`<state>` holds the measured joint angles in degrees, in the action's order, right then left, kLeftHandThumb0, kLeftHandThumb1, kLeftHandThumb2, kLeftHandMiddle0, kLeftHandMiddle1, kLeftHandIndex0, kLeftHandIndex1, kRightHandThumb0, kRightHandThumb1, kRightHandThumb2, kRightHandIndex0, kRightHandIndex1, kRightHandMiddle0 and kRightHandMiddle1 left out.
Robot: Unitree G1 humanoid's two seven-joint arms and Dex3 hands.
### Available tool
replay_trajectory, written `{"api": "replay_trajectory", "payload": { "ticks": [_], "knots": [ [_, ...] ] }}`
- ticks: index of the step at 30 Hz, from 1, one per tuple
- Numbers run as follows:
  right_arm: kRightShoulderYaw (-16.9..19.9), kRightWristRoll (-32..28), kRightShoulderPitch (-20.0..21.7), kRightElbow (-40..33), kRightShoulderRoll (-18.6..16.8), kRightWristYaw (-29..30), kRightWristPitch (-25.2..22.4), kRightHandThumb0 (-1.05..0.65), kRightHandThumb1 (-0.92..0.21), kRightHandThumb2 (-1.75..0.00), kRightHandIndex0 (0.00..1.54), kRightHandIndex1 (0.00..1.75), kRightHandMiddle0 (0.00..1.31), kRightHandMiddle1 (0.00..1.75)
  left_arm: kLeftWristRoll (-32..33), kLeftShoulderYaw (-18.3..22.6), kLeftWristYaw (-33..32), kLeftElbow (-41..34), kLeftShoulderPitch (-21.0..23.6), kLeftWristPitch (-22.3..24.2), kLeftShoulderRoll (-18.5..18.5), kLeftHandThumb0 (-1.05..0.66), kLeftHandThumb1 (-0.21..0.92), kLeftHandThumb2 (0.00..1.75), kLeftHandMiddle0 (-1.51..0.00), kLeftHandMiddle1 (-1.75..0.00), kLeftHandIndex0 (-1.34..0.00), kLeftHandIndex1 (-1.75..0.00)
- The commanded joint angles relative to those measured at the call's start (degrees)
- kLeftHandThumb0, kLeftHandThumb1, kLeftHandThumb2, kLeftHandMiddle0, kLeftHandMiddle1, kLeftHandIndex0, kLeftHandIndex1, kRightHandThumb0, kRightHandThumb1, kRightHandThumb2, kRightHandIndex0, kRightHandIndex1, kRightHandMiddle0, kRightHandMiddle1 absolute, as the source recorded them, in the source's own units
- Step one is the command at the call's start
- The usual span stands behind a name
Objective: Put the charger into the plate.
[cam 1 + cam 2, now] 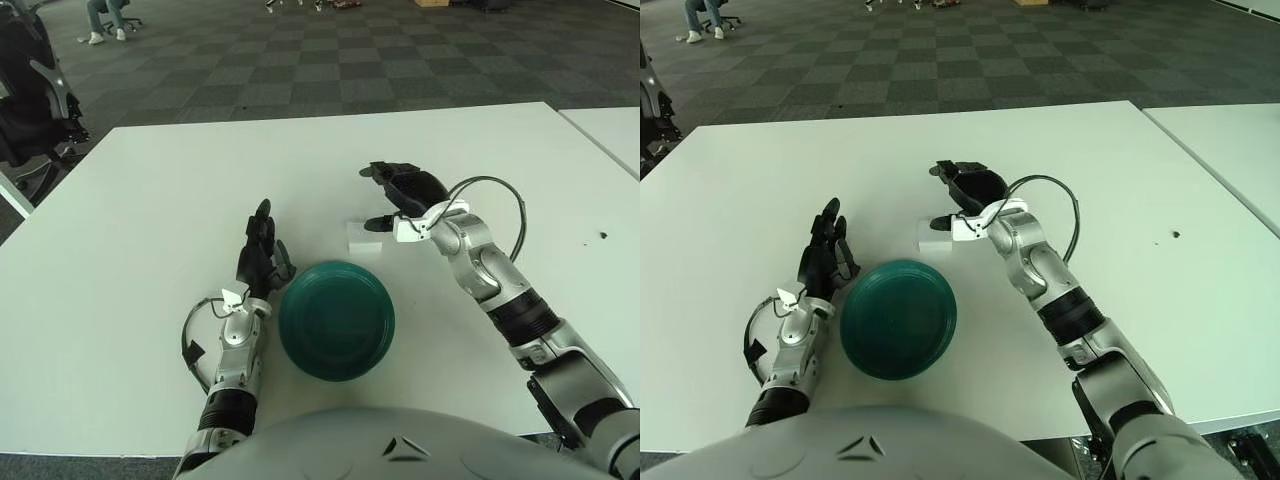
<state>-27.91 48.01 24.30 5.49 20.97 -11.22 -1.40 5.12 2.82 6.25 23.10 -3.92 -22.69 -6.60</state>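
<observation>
So it's a plain white worktop (150, 190), matte, sitting over a dark checkered carpet floor (330, 60). Two things lie directly on it: a dark teal plate (336, 318) near the front edge, roughly centre, and a small white charger (362, 237) just behind the plate, close but not touching it. A second white worktop (610, 130) sits to the right, right up against the first.

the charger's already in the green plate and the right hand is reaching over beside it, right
Not quite. In the left eye view the charger lies on the white table just beyond the green plate, not in it. The right hand does reach over beside it.
</observation>
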Motion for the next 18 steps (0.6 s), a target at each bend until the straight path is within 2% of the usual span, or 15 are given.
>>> {"api": "replay_trajectory", "payload": {
  "ticks": [1, 8, 15, 18],
  "knots": [
    [-1.5, 0.9, 0.8, 2.0, -0.4, 0.2, 1.3, -0.80, -0.92, -0.59, 0.16, 0.01, 0.00, 0.52, 0.6, 0.3, -0.7, 6.7, -3.7, 1.3, -1.1, -1.05, 0.92, 1.05, -0.10, -0.01, 0.00, -0.34],
    [-3.7, 1.9, 1.2, 5.2, -1.4, -0.2, 2.1, -0.81, -0.92, -0.63, 0.15, 0.00, 0.00, 0.53, 0.6, 0.4, -0.4, 7.4, -3.2, 0.6, -1.1, -1.05, 0.92, 1.06, -0.08, 0.00, 0.00, -0.31],
    [-5.1, 3.3, 0.7, 8.2, -2.0, 1.6, 2.5, -0.79, -0.92, -0.59, 0.16, 0.01, 0.00, 0.50, 0.3, 0.3, -0.6, 8.0, -3.0, 0.2, -1.1, -1.05, 0.92, 1.05, -0.07, 0.00, 0.00, -0.27],
    [-5.9, 3.6, 0.8, 11.9, -2.1, 3.5, 3.6, -0.77, -0.92, -0.56, 0.16, 0.01, 0.00, 0.48, 0.8, 0.6, -0.3, 8.8, -2.7, -1.0, -1.4, -1.04, 0.92, 1.05, -0.07, 0.00, 0.00, -0.28]
  ]
}}
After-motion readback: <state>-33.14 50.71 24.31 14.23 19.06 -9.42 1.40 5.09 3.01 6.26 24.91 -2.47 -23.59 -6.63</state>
